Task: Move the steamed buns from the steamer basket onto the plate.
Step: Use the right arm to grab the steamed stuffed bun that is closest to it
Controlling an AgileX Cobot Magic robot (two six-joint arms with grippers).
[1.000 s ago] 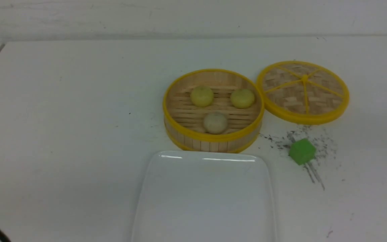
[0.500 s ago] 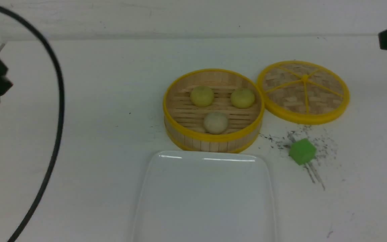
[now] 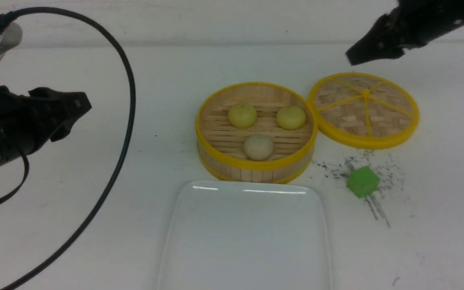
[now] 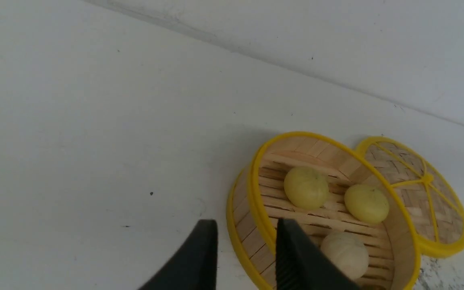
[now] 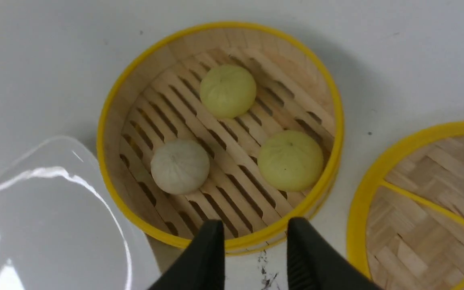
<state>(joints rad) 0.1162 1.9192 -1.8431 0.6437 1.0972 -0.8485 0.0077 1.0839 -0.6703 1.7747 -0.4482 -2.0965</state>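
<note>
The steamer basket (image 3: pixel 256 167) stands mid-table and holds three steamed buns: two pale yellow ones (image 3: pixel 242 115) (image 3: pixel 291 117) at the back and an off-white one (image 3: pixel 258 147) in front. The white plate (image 3: pixel 248 241) lies just in front of the basket and is bare. My left gripper (image 3: pixel 77 117) hovers open far left of the basket; in its wrist view (image 4: pixel 246 227) the basket rim (image 4: pixel 256 189) shows between the fingers. My right gripper (image 3: pixel 355 58) hangs open above the back right, over the lid. Its wrist view (image 5: pixel 255 225) looks down on the buns (image 5: pixel 228 91) (image 5: pixel 291 160) (image 5: pixel 180 166).
The flat woven lid (image 3: pixel 364 109) with yellow spokes lies right of the basket, a small gap away from it. A green cube (image 3: pixel 362 181) sits among dark specks in front of the lid. A black cable (image 3: pixel 129 104) loops over the left of the table.
Both arms have come into the front view. The left gripper moved in from the left edge toward the basket, and the right gripper moved in from the upper right. Buns, basket and plate have not moved.
</note>
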